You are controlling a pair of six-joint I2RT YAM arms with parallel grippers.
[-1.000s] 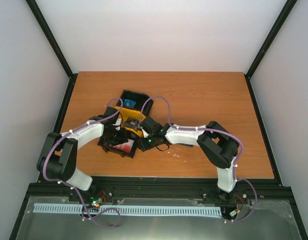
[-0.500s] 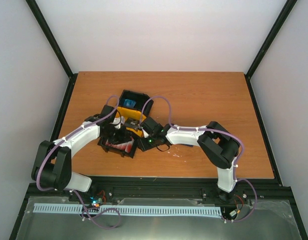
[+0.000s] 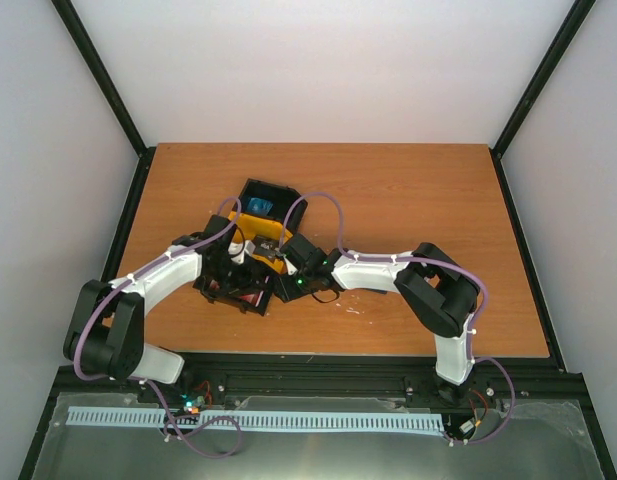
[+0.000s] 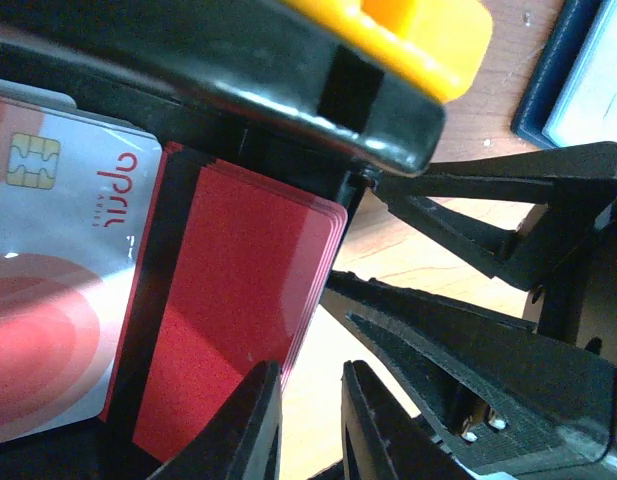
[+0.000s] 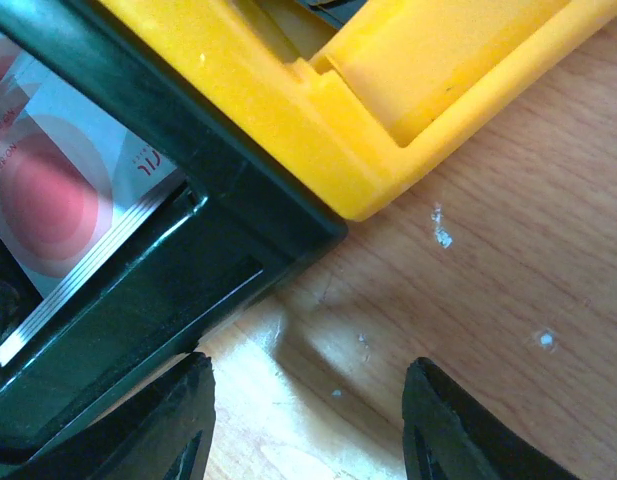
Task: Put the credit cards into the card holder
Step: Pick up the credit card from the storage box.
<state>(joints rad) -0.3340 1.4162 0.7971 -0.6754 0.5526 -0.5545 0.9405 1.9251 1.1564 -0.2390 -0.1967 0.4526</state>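
Note:
The credit cards (image 4: 238,300) are a stack of red cards lying in a low black bin (image 3: 216,292). One more card, with a chip and white patches (image 4: 48,250), lies beside them. They show as a red spot in the top view (image 3: 251,296). My left gripper (image 4: 313,420) hangs over the stack's right edge, its jaws a narrow gap apart with only bare wood between them. The card holder (image 4: 583,70), dark blue with a lighter inside, lies to the right of the bins; it shows in the top view (image 3: 258,207). My right gripper (image 5: 308,420) is half open and empty over the table beside the bin's corner.
A yellow bin (image 5: 318,110) sits against the black card bin, between it and a rear black bin (image 3: 278,195). My right gripper's fingers (image 4: 508,230) stand close to the right of my left gripper. Bare wood (image 3: 418,200) lies to the right and far side.
My left arm swung its elbow out to the left, and its gripper moved in over the red cards. My right arm has hardly moved.

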